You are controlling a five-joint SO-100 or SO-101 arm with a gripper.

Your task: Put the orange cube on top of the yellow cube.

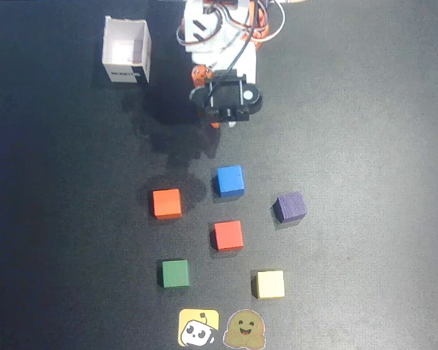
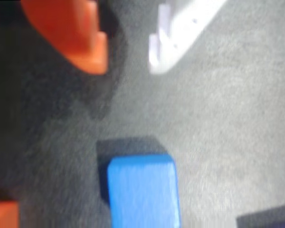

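In the overhead view the orange cube [image 1: 166,203] rests on the dark mat, left of centre. The pale yellow cube [image 1: 270,284] sits near the front, to the right. My gripper [image 1: 220,122] hovers at the back, well behind both cubes and touching neither. The wrist view shows the gripper [image 2: 127,64] open, an orange finger [image 2: 80,38] on the left and a white finger [image 2: 180,33] on the right, with only mat between them. An orange cube corner [image 2: 2,213] shows at the bottom left of the wrist view. The yellow cube is out of the wrist view.
A blue cube [image 1: 230,181] [image 2: 142,190] lies just ahead of the gripper. A red-orange cube [image 1: 228,235], a purple cube [image 1: 290,208] [image 2: 270,218] and a green cube [image 1: 175,273] are spread around. A white open box [image 1: 127,51] stands back left. Two stickers [image 1: 219,329] lie at the front edge.
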